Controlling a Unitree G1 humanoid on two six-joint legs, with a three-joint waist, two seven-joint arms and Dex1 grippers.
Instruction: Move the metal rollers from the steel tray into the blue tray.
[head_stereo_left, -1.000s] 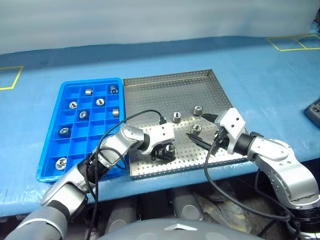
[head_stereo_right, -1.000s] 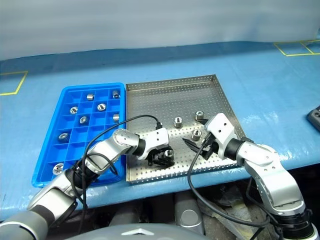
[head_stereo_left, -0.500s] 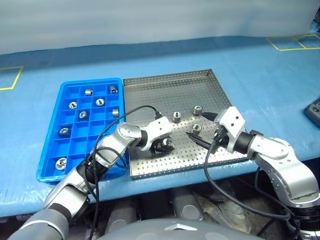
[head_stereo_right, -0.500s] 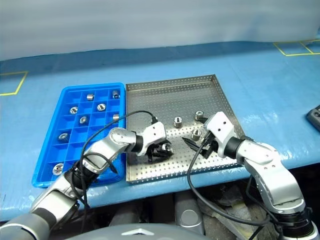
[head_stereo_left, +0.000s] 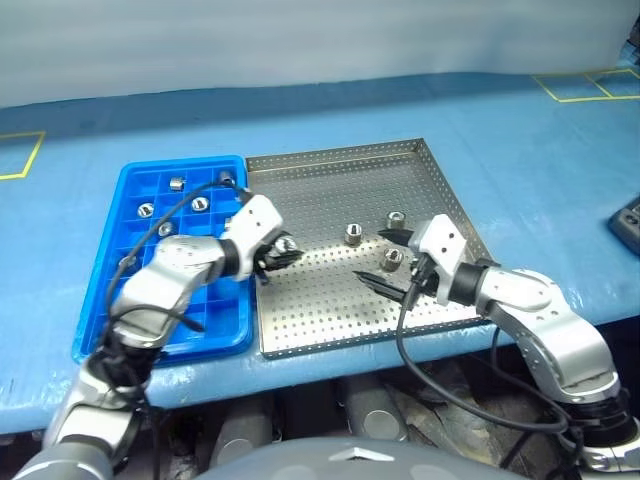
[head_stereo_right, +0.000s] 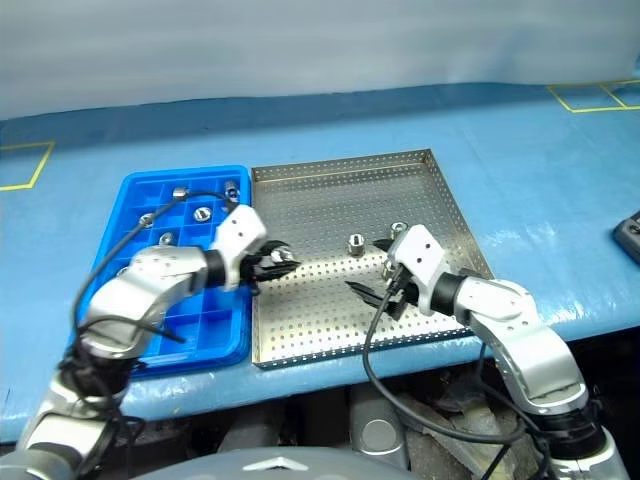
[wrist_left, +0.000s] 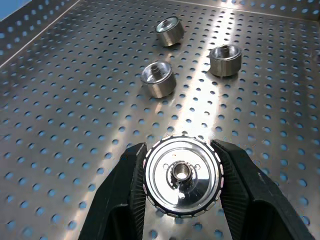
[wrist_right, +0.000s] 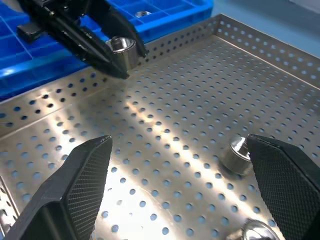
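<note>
My left gripper (head_stereo_left: 282, 250) is shut on a metal roller (wrist_left: 182, 175), held above the left edge of the steel tray (head_stereo_left: 340, 180), right beside the blue tray (head_stereo_left: 100, 340). Three more rollers stand on the perforated floor: one (head_stereo_left: 353, 234) in the middle, one (head_stereo_left: 396, 219) further right and one (head_stereo_left: 394, 257) nearer me. My right gripper (head_stereo_left: 372, 256) is open and empty, hovering over the tray close to that nearest roller. The blue tray holds several rollers (head_stereo_left: 176, 183) in its far compartments.
A dark object (head_stereo_left: 628, 222) lies at the table's right edge. Yellow tape lines (head_stereo_left: 580, 85) mark the pale blue cover at the far right and far left. The table's front edge runs just below both trays.
My left gripper has lifted and swung left with the roller, from the front middle of the steel tray to its left edge. The right gripper has shifted slightly left, still open.
</note>
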